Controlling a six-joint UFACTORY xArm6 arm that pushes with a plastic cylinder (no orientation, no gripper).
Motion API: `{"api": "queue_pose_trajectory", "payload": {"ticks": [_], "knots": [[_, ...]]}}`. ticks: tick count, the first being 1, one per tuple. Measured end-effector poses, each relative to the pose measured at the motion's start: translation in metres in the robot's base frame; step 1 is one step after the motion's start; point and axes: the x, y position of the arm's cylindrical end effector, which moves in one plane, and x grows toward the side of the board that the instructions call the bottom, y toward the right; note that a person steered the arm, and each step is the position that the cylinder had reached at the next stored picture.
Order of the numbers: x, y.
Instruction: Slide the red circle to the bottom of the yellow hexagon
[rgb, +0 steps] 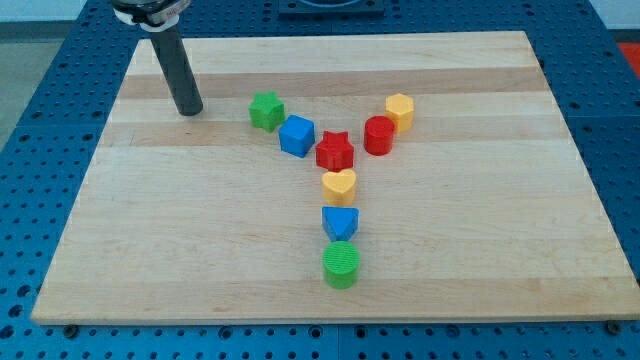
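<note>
Red circle (379, 135) touching yellow hexagon (400, 111); light, stiff, slides easily on table (480, 250). My tip (188, 111) well apart, upper left. No pincer fitted.

You see a wooden board (200, 250) on a blue pegboard table (40, 90). A green star (267, 111), blue cube (297, 135) and red star (335, 151) run diagonally toward the view's bottom right; below them sit a yellow heart (339, 185), blue triangle (340, 222) and green cylinder (341, 264).
</note>
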Motion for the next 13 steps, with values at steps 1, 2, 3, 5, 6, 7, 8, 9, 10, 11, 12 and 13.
{"api": "queue_pose_trajectory", "payload": {"ticks": [1, 2, 3, 5, 6, 7, 8, 9, 10, 11, 12, 13], "knots": [[0.000, 0.000], [-0.012, 0.003], [-0.042, 0.017], [-0.060, 0.104], [-0.056, 0.188], [-0.056, 0.213], [-0.032, 0.213], [0.015, 0.216], [0.015, 0.216], [0.042, 0.216], [0.042, 0.232], [0.041, 0.244]]}}
